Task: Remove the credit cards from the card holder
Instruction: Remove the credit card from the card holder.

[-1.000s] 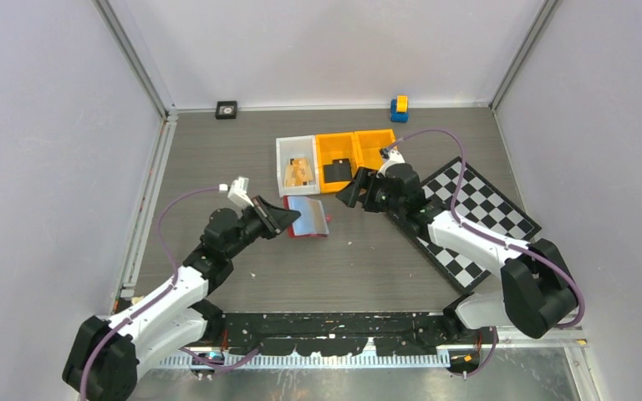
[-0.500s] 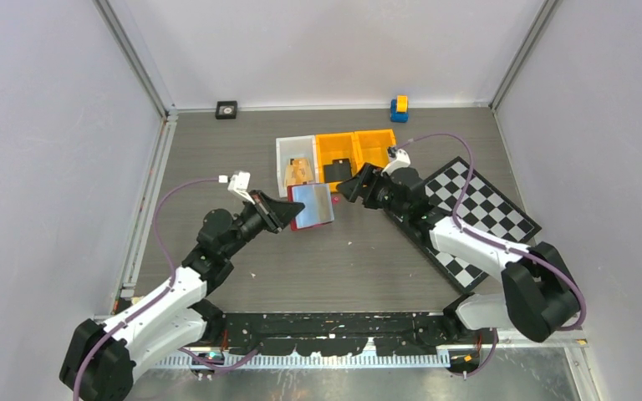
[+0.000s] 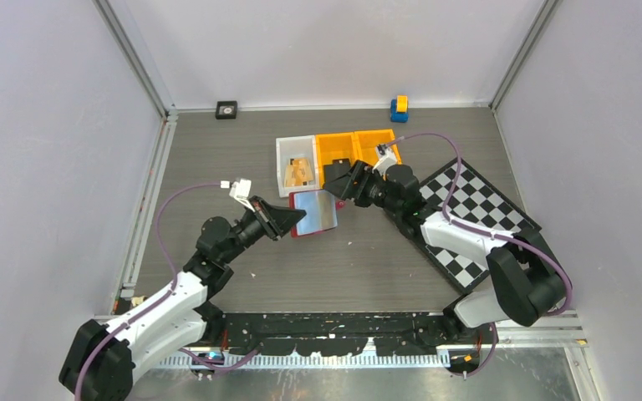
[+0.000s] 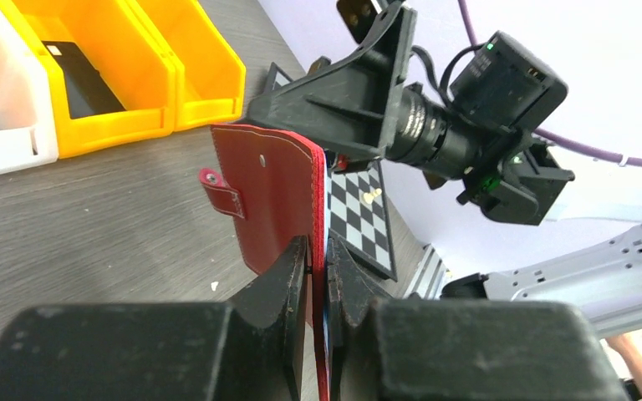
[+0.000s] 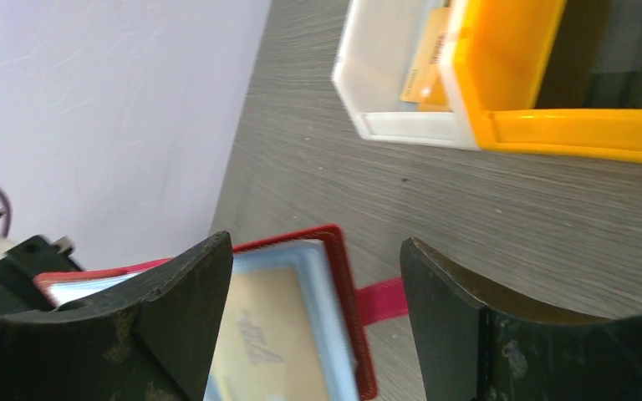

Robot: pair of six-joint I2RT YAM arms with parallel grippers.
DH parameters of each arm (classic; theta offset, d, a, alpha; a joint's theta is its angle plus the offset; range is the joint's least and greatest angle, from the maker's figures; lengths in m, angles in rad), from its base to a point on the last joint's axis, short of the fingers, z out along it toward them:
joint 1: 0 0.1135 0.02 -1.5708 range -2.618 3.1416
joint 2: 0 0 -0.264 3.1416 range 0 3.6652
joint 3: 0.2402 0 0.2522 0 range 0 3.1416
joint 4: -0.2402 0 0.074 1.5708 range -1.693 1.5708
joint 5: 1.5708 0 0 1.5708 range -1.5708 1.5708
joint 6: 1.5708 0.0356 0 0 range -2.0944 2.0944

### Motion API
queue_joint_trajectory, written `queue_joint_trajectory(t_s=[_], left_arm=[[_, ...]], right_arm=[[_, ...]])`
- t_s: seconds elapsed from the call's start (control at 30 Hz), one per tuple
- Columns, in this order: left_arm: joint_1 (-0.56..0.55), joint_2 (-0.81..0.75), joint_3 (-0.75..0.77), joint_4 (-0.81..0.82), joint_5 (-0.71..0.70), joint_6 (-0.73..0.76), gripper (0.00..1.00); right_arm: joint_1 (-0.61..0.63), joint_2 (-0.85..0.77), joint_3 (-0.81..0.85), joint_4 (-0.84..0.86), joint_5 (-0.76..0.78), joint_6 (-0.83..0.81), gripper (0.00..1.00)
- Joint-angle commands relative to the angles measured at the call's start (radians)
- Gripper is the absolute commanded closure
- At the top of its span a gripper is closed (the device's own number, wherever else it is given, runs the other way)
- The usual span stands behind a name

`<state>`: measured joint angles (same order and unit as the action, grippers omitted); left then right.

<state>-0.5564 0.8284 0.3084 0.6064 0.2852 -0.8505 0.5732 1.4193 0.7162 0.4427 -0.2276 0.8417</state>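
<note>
My left gripper (image 3: pixel 288 219) is shut on one edge of the red card holder (image 3: pixel 315 213) and holds it up off the table; the wallet's red back with its snap tab shows in the left wrist view (image 4: pixel 276 196). In the right wrist view the card holder (image 5: pixel 347 276) faces me with pale blue sleeves and a tan credit card (image 5: pixel 263 342) inside. My right gripper (image 3: pixel 340 185) is open at the holder's far right edge, its fingers (image 5: pixel 180 322) straddling that edge without touching. More tan credit cards (image 3: pixel 299 173) lie in the white bin (image 3: pixel 283 159).
Two orange bins (image 3: pixel 358 149) stand right of the white bin, one holding a black object (image 3: pixel 335 171). A chequered board (image 3: pixel 476 217) lies under my right arm. A blue and yellow block (image 3: pixel 399 107) and a small black square (image 3: pixel 226 109) sit by the back wall.
My left gripper has lifted and tilted the card holder so that its open face turns toward the right gripper. My right gripper has moved left up to the holder's edge.
</note>
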Motion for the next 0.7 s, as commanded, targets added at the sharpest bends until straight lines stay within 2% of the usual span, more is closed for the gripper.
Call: queue_joint_trajectory(t_s=[0.0, 0.17, 0.33, 0.47, 0.57, 0.67], left_arm=[[-0.003, 0.003, -0.013, 0.086, 0.025, 0.09, 1.0], [-0.004, 0.04, -0.047, 0.183, 0.044, 0.11, 1.0], [-0.004, 0.095, -0.016, 0.201, 0.068, 0.097, 1.0], [-0.003, 0.141, -0.014, 0.281, 0.076, 0.052, 1.0], [-0.004, 0.149, -0.002, 0.287, 0.089, 0.021, 1.0], [-0.002, 0.162, 0.007, 0.298, 0.096, -0.002, 1.0]], right_arm=[[-0.001, -0.011, -0.008, 0.115, -0.133, 0.017, 0.22], [-0.013, -0.114, -0.047, 0.025, -0.127, -0.075, 0.2], [-0.05, -0.163, -0.079, 0.01, -0.152, -0.098, 0.19], [-0.122, -0.133, -0.107, 0.096, -0.253, -0.027, 0.19], [-0.195, -0.078, -0.146, 0.274, -0.348, 0.076, 0.19], [-0.207, -0.011, -0.151, 0.376, -0.416, 0.133, 0.16]])
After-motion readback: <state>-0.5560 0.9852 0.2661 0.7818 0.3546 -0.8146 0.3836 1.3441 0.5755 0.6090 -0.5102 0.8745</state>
